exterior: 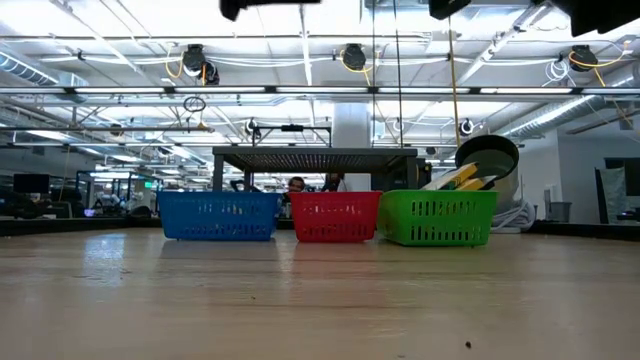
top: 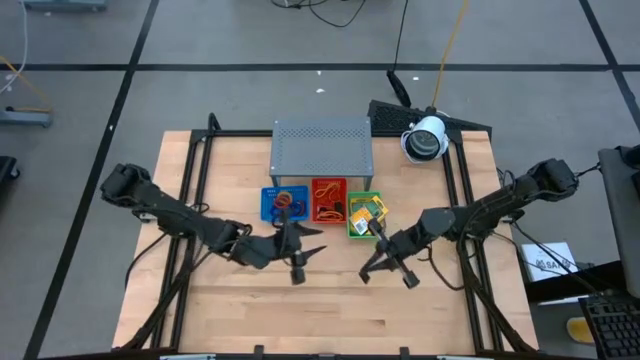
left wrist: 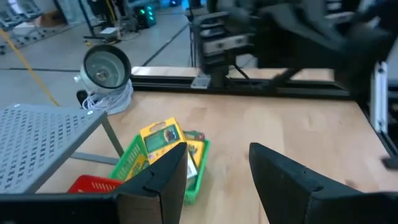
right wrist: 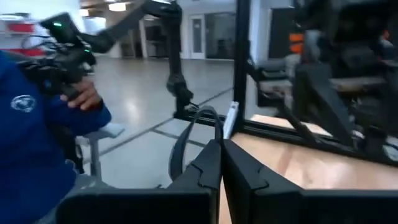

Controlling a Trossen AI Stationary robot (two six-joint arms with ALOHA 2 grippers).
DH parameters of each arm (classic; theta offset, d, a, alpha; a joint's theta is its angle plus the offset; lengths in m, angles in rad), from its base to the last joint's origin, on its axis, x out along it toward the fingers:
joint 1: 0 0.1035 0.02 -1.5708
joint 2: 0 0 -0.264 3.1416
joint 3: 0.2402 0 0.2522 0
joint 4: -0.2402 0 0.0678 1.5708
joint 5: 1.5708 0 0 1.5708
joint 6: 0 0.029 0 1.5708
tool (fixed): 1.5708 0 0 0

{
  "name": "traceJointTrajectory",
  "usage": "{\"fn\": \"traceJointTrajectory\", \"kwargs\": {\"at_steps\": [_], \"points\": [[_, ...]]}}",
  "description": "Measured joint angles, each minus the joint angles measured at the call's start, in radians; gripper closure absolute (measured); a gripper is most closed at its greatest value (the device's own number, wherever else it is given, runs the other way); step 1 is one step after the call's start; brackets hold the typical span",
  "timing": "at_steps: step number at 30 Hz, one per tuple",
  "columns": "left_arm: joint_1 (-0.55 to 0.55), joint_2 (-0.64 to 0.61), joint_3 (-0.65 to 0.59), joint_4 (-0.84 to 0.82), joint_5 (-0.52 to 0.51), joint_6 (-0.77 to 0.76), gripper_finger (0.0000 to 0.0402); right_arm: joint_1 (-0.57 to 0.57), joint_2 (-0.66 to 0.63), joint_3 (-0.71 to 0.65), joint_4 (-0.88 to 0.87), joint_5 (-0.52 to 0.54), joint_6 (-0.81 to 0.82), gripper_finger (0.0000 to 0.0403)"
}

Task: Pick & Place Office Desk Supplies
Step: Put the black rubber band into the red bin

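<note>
Looking down at the table point(top: 230, 300): you see both arms reaching in over the bare wood in front of three small trays.
Left gripper point(top: 298, 252): it hangs over the table just in front of the blue tray point(top: 270, 207), near the middle. In the left wrist view its two fingers point(left wrist: 163, 180) stand well apart with nothing between them.
Right gripper point(top: 385, 262): it hangs over the table just in front of the green tray point(top: 357, 231). In the right wrist view its fingers point(right wrist: 210, 167) are pressed together, and you can see a thin black loop held between them.
Trays: blue, red point(top: 316, 184) and green stand side by side in a row, touching or nearly so, right in front of the grey shelf point(top: 322, 143).
Yellow-and-green packets point(top: 368, 211): they lie in the green tray; in the low view their ends point(exterior: 455, 178) stick up tilted above its rim.
Rubber bands point(top: 327, 205): thin orange loops lie in the red tray, and more loops with small rings point(top: 285, 201) lie in the blue tray.
Lamp point(top: 425, 138): a white round lamp sits at the far right corner of the table, beside the shelf.
Beyond the table: a person in a blue sleeve point(right wrist: 37, 118) shows in the right wrist view.
</note>
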Motion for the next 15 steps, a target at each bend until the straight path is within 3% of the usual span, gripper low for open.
{"fn": "traceJointTrajectory", "kwargs": {"at_steps": [5,11,15], "points": [[0.048,0.076,0.000,0.170,0.045,0.007,0.0220,-0.006,0.000,0.000,0.060,-0.053,-0.030,0.0403],[0.063,0.140,0.000,0.367,0.203,0.049,0.0220,-0.019,0.000,0.001,0.056,0.108,-0.082,0.0403],[0.064,0.160,0.000,0.408,0.222,0.039,0.0220,-0.018,0.001,0.001,0.057,0.204,-0.131,0.0403]]}}
